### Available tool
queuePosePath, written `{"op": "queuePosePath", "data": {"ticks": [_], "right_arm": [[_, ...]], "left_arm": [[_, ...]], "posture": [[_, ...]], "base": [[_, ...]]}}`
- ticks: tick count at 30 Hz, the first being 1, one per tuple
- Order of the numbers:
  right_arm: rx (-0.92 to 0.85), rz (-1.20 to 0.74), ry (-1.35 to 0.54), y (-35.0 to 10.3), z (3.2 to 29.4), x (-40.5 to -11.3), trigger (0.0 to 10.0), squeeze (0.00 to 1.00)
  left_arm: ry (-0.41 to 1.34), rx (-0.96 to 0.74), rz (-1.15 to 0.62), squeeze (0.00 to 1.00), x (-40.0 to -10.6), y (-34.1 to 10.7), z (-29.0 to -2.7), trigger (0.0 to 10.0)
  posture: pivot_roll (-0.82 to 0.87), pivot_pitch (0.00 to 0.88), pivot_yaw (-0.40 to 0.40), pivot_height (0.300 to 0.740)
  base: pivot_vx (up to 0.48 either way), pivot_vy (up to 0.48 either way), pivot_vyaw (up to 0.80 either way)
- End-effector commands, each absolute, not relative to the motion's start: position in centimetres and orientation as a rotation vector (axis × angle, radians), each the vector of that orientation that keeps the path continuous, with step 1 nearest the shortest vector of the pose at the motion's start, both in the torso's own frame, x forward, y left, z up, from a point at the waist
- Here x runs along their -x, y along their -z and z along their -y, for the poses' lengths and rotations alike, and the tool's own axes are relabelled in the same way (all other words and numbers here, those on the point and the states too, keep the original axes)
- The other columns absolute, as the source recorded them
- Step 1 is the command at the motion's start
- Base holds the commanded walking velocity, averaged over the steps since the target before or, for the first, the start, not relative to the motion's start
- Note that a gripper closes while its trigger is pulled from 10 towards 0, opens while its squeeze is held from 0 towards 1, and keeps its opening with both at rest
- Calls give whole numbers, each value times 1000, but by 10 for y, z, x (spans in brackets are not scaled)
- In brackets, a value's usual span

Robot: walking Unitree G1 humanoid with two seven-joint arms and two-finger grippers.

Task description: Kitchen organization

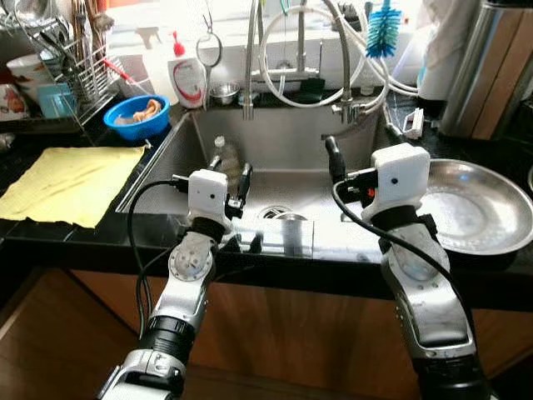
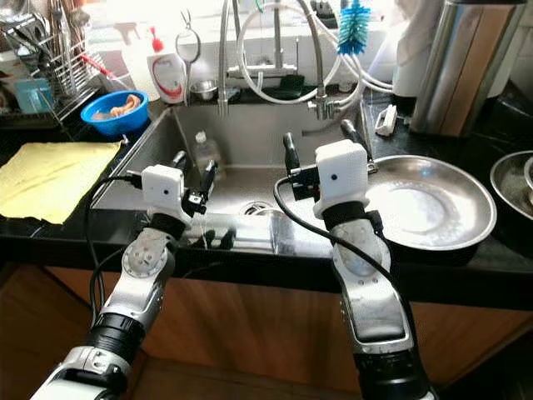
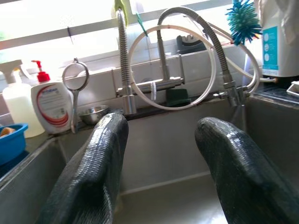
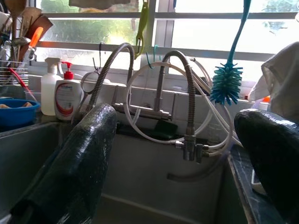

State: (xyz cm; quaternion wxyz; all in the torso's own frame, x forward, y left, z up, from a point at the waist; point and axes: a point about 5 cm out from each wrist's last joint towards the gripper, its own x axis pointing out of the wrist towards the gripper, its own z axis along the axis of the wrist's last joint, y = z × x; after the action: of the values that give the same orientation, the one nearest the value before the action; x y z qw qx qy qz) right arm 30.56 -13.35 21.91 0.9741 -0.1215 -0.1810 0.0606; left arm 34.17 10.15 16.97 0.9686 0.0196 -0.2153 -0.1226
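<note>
The black table [image 1: 50, 237] carries a steel sink [image 1: 283, 150] in front of the robot, and both arms reach over its front edge. To the right rests a wide steel plate [image 1: 475, 208]; to the left lies a yellow cloth [image 1: 71, 183]. The right pincer [image 1: 360, 171] hangs released above the basin, fingers spread wide. The left pincer [image 1: 229, 175] is likewise released. A clear bottle [image 1: 223, 154] stands in the sink just beyond it.

Brushed steel sink [image 1: 275, 150]; beside it a shiny metal bowl [image 1: 475, 208], matt yellow cloth [image 1: 71, 182], glossy blue plastic bowl [image 1: 137, 117].
</note>
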Motion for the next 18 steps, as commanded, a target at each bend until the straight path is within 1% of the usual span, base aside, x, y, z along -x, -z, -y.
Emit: {"op": "queuePosePath", "data": {"ticks": [1,4,6,18], "right_arm": [[246,364,-138,-219,128,-306,10000,0],[246,362,-135,-219,129,-306,10000,0],[250,357,-130,-218,130,-307,10000,0],[247,359,-115,-220,132,-308,10000,0]], "left_arm": [[233,-23,439,0,-342,-170,-107,10000],[232,-25,439,0,-342,-170,-107,10000],[227,-25,441,0,-342,-170,-108,10000],[226,-32,432,0,-342,-169,-107,10000]], "posture": [[-299,0,133,740],[-299,0,133,740],[-299,0,131,740],[-300,0,134,740]], "base": [[-480,0,0],[-480,0,0],[-292,0,0],[0,0,0]]}}
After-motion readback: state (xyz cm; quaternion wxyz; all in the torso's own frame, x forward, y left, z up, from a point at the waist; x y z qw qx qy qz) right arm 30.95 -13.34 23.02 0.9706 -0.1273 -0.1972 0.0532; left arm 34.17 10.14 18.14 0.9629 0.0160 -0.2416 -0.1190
